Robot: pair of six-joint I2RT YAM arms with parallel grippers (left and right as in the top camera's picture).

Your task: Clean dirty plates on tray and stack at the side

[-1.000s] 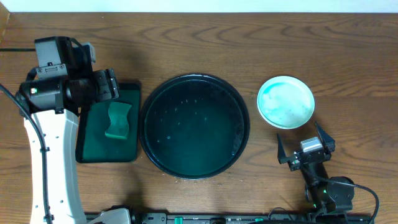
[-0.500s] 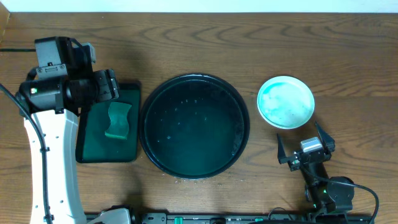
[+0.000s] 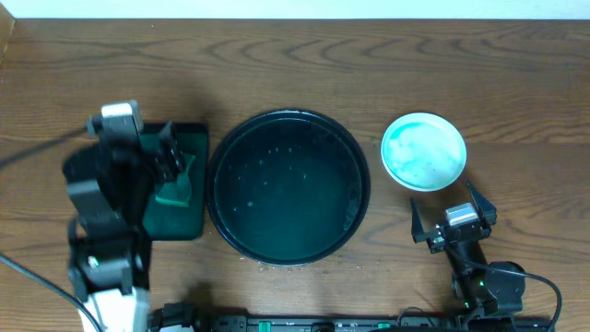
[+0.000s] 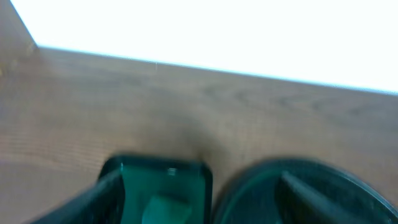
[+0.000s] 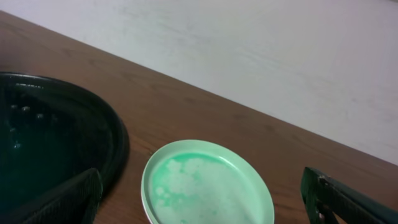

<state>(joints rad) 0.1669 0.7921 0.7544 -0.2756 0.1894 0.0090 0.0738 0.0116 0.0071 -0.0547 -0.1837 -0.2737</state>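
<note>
Soft, even light from above fills the overhead view, leaving the table [image 3: 295, 65] grain crisp and the shadows faint. Small bright specks show on the black tray [image 3: 277, 198], and the left arm [image 3: 111, 194] at the left of the frame is smeared. The left wrist view is blurred throughout, its upper half blown out to flat white and the green tray [image 4: 161, 180] at the bottom hazy, while the right wrist view is clearer, the plate [image 5: 208, 186] readable at lower centre under a washed-out pale wall.
</note>
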